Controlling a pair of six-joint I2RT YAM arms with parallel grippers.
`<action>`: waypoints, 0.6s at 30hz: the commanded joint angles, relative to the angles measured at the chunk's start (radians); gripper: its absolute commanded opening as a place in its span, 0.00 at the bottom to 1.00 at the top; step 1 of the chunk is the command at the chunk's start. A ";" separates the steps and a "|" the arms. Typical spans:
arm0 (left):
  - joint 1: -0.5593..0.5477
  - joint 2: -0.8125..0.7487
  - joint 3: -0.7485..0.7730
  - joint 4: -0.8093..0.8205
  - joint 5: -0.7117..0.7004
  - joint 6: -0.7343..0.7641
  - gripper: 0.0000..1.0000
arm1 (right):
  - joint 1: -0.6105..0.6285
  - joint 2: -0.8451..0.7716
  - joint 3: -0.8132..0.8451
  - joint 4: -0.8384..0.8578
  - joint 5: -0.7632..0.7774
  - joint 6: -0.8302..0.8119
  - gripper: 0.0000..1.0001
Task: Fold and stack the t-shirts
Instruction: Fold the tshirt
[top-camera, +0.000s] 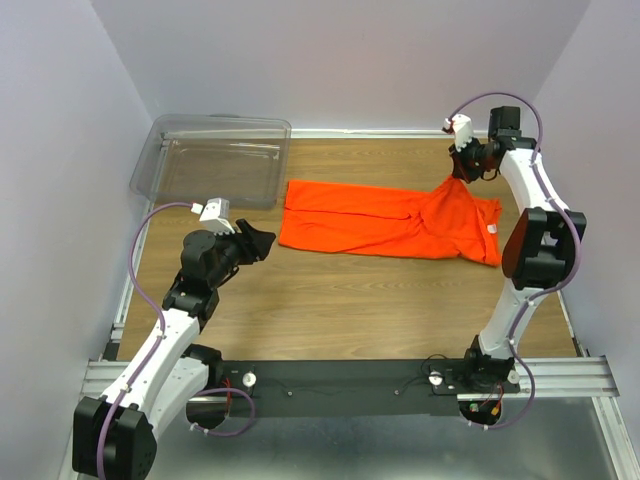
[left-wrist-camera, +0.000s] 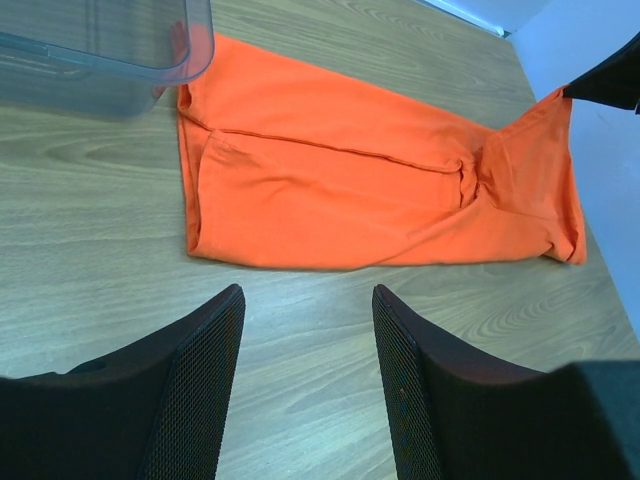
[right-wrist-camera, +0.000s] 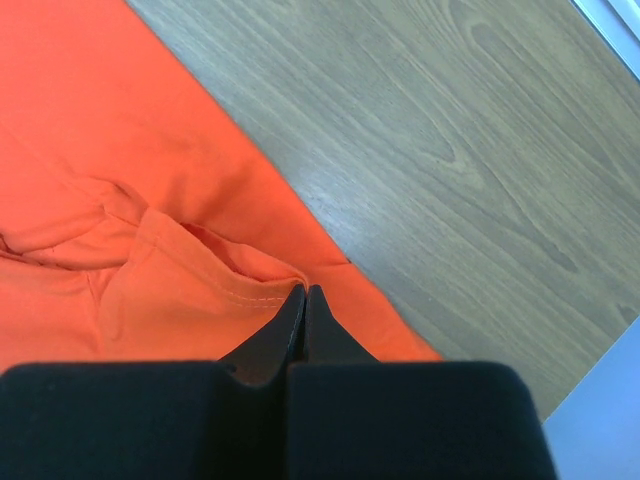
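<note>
A bright orange t-shirt (top-camera: 385, 220) lies folded lengthwise across the wooden table, with a small white tag near its right end. My right gripper (top-camera: 462, 170) is shut on a hemmed edge of the t-shirt (right-wrist-camera: 200, 290) and lifts that part into a peak above the table; its closed tips (right-wrist-camera: 303, 292) pinch the fabric. My left gripper (top-camera: 262, 243) is open and empty, high over the bare table just left of the shirt's left end. In the left wrist view the t-shirt (left-wrist-camera: 350, 190) lies ahead of the open fingers (left-wrist-camera: 205, 370).
A clear plastic bin (top-camera: 213, 160) stands at the back left, touching the shirt's left corner region; its rim shows in the left wrist view (left-wrist-camera: 100, 55). White walls close the table at the back and sides. Bare wood (top-camera: 350, 300) lies in front of the shirt.
</note>
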 joint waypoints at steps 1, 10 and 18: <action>0.002 -0.001 -0.013 0.027 -0.003 0.019 0.62 | 0.010 0.025 0.029 -0.018 0.032 0.015 0.01; 0.002 -0.006 -0.012 0.021 -0.004 0.019 0.62 | 0.010 0.034 0.031 -0.015 0.074 0.025 0.08; 0.002 -0.024 -0.001 0.006 -0.029 0.019 0.62 | -0.006 0.017 0.063 0.042 0.322 0.257 0.71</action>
